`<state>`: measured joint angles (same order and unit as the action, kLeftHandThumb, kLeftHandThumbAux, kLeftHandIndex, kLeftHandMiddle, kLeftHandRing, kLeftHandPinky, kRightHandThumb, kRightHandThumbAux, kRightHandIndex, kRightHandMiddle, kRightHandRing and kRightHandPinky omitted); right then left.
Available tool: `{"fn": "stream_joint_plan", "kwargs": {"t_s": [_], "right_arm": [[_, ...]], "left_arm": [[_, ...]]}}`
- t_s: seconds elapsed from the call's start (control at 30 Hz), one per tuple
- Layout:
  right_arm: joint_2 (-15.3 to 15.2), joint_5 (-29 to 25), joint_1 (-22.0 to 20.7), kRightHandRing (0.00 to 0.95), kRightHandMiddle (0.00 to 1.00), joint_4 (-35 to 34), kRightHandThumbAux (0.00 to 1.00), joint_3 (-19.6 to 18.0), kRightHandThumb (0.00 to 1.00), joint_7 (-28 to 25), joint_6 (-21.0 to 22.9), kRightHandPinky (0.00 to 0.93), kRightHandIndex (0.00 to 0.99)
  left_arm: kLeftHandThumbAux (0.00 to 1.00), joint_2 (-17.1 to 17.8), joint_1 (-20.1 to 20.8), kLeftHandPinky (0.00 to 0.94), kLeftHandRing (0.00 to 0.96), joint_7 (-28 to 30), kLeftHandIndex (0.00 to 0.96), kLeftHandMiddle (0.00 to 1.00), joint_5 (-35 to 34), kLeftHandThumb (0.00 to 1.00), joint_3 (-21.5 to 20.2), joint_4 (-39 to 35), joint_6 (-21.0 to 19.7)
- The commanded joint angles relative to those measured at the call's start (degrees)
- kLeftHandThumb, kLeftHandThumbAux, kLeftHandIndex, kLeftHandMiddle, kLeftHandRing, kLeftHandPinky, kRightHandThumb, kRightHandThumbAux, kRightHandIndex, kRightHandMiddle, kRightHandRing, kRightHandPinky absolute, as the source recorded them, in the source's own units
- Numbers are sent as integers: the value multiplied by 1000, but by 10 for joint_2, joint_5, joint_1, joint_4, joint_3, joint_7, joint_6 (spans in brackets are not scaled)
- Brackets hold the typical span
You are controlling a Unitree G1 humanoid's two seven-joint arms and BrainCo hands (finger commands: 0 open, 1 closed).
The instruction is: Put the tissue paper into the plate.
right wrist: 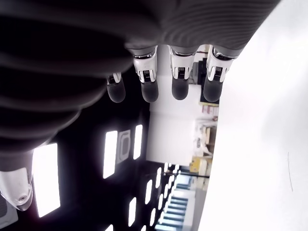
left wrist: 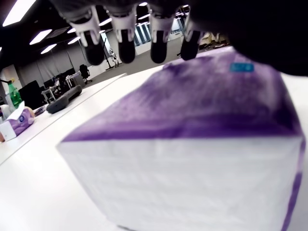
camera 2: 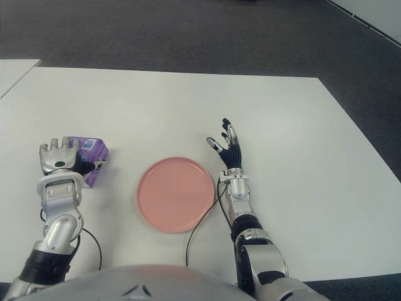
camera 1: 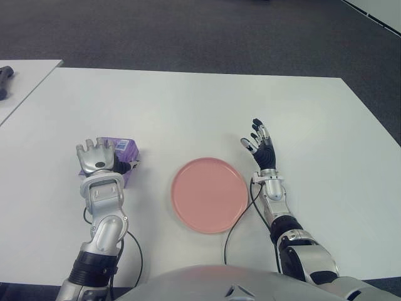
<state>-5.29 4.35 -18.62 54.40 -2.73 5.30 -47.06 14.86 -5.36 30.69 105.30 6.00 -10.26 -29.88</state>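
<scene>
My left hand sits right over the purple tissue pack, fingers apart, not gripping; its label's unreadable.

Right hand is spread open beside the pink plate.

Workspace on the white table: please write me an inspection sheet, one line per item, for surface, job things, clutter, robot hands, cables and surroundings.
Surface: white table, bare apart from the job's things.
Job things: purple tissue pack on the table to the left of the pink plate, apart from it; the plate holds nothing.
Clutter: nothing seen on this table.
Robot hands: left robot hand over the tissue pack, fingers extended above its top, not closed on it; right robot hand to the right of the plate, fingers spread, holding nothing.
Cables: black cable running from the right wrist along the plate's right edge.
Surroundings: dark carpet; second white table at far left with a dark object.
</scene>
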Motion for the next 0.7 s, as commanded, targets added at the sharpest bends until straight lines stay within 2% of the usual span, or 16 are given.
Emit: {"fn": "stream_joint_plan", "kwargs": {"t_s": [0.03,0.4,0.7], "right_arm": [[-4,8,60,0,0,40,520,1,0,-1,-6,5,0],[-6,6,61,0,0,38,520,0,0,-3,-7,5,0],[-7,5,61,0,0,38,520,-1,0,-6,-7,5,0]], "left_arm": [[159,-10,13,0,0,-3,0,0,4,0,8,53,-20],[152,-10,36,0,0,-38,0,0,-10,0,23,118,-60],[141,-19,46,0,0,-97,0,0,-43,0,39,166,-91]]}}
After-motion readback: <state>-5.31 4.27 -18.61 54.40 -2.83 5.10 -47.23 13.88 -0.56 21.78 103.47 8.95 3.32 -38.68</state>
